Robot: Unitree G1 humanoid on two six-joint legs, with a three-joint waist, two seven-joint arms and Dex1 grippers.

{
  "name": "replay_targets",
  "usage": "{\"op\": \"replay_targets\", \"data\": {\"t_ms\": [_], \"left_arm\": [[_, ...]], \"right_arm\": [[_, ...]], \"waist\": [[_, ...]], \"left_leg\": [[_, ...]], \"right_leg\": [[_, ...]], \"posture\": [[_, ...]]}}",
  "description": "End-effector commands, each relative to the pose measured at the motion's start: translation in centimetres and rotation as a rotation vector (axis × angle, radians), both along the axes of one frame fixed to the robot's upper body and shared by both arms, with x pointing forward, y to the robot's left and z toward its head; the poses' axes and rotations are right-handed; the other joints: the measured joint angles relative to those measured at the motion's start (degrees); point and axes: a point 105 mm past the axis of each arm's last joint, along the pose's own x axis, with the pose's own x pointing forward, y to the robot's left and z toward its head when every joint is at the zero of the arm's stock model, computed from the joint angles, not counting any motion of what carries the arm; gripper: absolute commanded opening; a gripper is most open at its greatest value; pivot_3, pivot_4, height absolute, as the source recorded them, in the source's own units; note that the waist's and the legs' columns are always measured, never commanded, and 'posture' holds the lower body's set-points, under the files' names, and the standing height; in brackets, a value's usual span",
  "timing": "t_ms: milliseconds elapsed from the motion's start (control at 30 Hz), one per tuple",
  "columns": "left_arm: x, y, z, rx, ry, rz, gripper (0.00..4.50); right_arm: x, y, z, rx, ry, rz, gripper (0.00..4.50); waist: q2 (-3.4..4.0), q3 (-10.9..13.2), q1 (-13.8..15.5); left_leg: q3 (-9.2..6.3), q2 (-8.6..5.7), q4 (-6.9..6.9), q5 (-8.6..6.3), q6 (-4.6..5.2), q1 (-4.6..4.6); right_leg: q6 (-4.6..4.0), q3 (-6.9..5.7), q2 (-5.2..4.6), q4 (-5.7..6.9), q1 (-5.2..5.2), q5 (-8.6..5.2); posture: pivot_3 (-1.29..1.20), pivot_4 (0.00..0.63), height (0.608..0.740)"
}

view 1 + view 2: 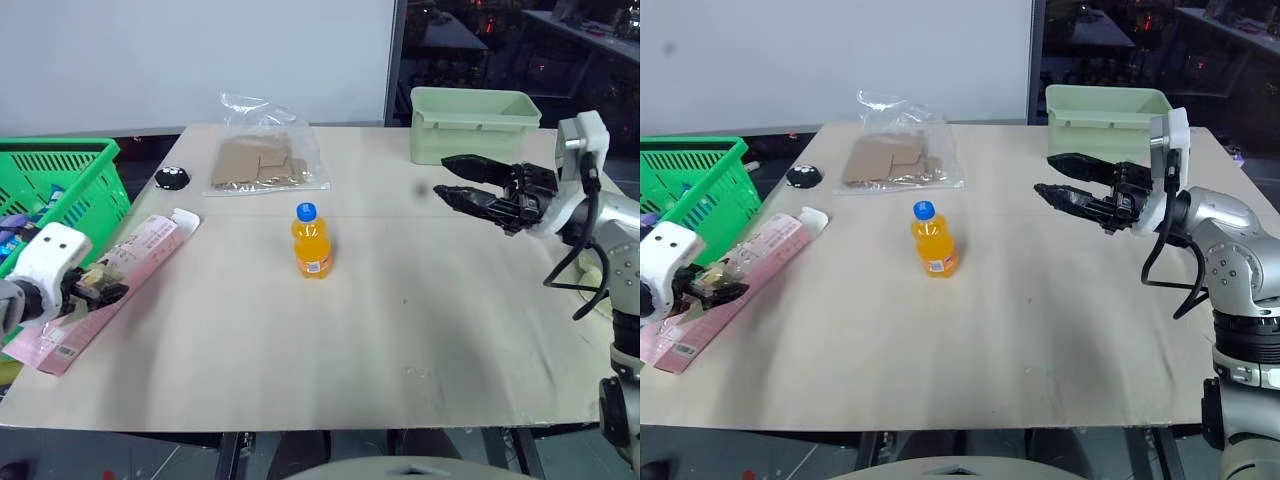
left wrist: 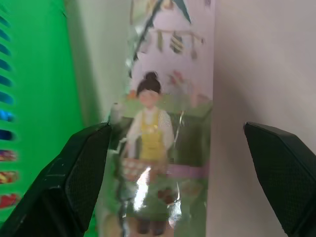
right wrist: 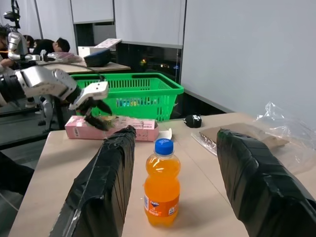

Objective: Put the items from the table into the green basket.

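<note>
Ideally we lowered our spread left gripper (image 2: 175, 163) squarely astride the pink snack packet (image 1: 120, 272) (2 jaws clear) before pinching.

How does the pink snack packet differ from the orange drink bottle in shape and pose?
The pink snack packet is long and flat; the orange drink bottle is short and round. The packet lies at the table's left edge, the bottle stands upright mid-table. Both are outside the green basket.
</note>
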Motion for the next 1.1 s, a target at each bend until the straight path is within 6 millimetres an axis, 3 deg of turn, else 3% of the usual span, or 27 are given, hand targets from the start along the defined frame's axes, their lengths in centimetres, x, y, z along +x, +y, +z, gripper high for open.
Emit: {"op": "replay_targets", "data": {"t_ms": [33,400,433,467,633,667,800,1100], "left_arm": [[0.5,0.9,0.1,0.049,-0.018,0.018,4.42],[-0.5,2.9,-2.0,0.092,0.076,0.074,4.42],[-0.5,2.9,-2.1,0.087,0.077,0.077,3.91],[-0.6,2.9,-2.1,0.084,0.077,0.079,3.76],[-0.5,2.7,-2.3,0.077,0.078,0.076,1.86],[-0.4,2.7,-2.2,0.08,0.072,0.076,1.31],[1.1,1.7,-0.4,0.047,-0.037,0.055,0.18],[4.7,-0.5,8.3,0.071,-0.365,0.023,0.17]], "right_arm": [[-0.6,-0.2,1.4,0.011,-0.075,-0.013,2.78],[-1.2,-0.2,1.3,0.018,-0.071,0.007,2.78],[-1.2,-0.3,1.3,0.011,-0.07,0.007,2.78],[-1.2,-0.3,1.2,0.002,-0.07,0.006,2.78],[-0.9,-0.8,0.9,-0.049,-0.069,-0.01,2.78],[-0.9,-0.9,0.9,-0.049,-0.069,-0.009,2.78],[-1.1,-0.9,1.3,-0.035,-0.073,0.008,2.78],[-3.1,-0.4,2.8,-0.013,-0.061,0.173,2.78]], "waist": [[0.0,0.0,-0.02],[-0.02,-0.02,-0.31],[-0.02,-0.02,-0.32],[-0.01,-0.02,-0.31],[0.3,-0.16,-0.32],[0.37,-0.21,-0.31],[0.51,-0.3,-0.22],[0.13,-0.32,0.15]], "left_leg": [[0.0,0.0,0.0,0.0,0.0,0.0],[0.0,-0.01,0.0,0.0,0.0,0.0],[0.01,-0.01,0.0,0.0,0.0,-0.01],[0.01,-0.01,0.0,0.0,0.0,-0.01],[0.01,-0.01,0.0,0.0,0.0,0.02],[0.01,-0.01,0.0,0.0,0.0,0.02],[-0.03,-0.01,0.0,0.01,0.01,0.05],[-0.05,-0.05,0.16,0.0,0.0,-0.15]], "right_leg": [[0.0,0.0,0.0,0.0,-0.01,0.0],[0.0,0.01,-0.01,0.02,-0.01,0.0],[0.0,0.01,-0.02,0.02,-0.01,0.0],[0.0,0.01,-0.02,0.02,-0.01,0.0],[0.0,0.01,-0.01,0.04,-0.01,0.0],[0.0,0.01,-0.01,0.04,-0.01,0.0],[0.0,-0.01,0.01,0.09,-0.01,0.0],[0.02,-0.03,-0.05,-0.02,0.02,0.01]], "posture": [[0.02,0.0,0.74],[0.01,0.0,0.74],[0.01,0.0,0.74],[0.01,0.0,0.74],[0.01,0.0,0.74],[0.01,0.0,0.74],[0.01,0.0,0.74],[0.04,0.0,0.74]]}}
